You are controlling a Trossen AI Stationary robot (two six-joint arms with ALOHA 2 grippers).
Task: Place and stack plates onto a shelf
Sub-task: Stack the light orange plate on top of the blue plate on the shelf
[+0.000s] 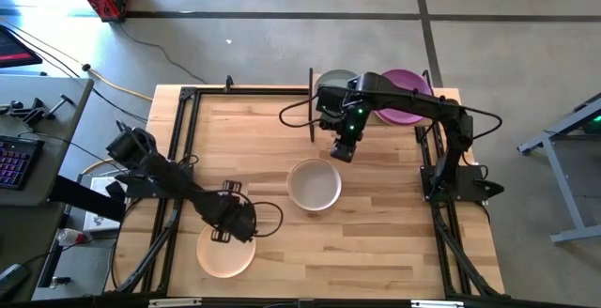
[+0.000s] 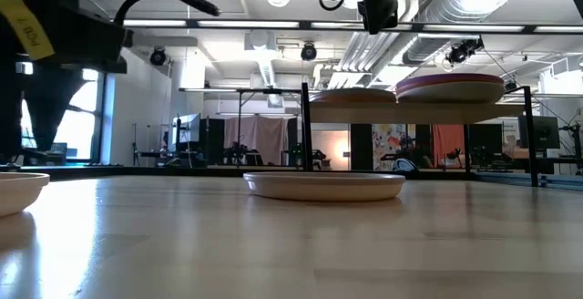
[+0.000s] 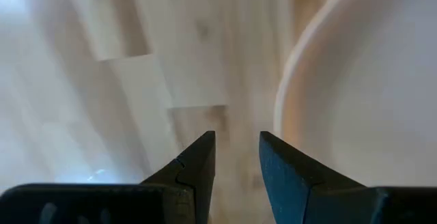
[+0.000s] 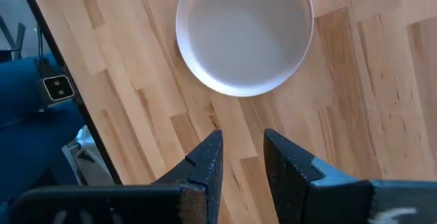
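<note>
At least five plates show, all flat and rim-up: a white plate [image 1: 314, 185] mid-table, a peach plate [image 1: 225, 254] at the near edge, and a grey-green plate [image 1: 336, 84] and a purple-topped stack [image 1: 406, 96] side by side on the shelf [image 2: 455, 112]. The left gripper [image 1: 222, 236] hangs at the peach plate's rim, fingers slightly apart and empty. The right gripper [image 1: 342, 151] hovers between shelf and white plate, likewise parted on nothing.

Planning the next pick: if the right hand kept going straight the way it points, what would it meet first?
Probably bare tabletop: the right hand, empty and slightly open, points down just short of the white plate.

Grey concrete floor [image 1: 282, 54], exposed ceiling ducts [image 2: 474, 7], bright window [image 2: 82, 117].
</note>
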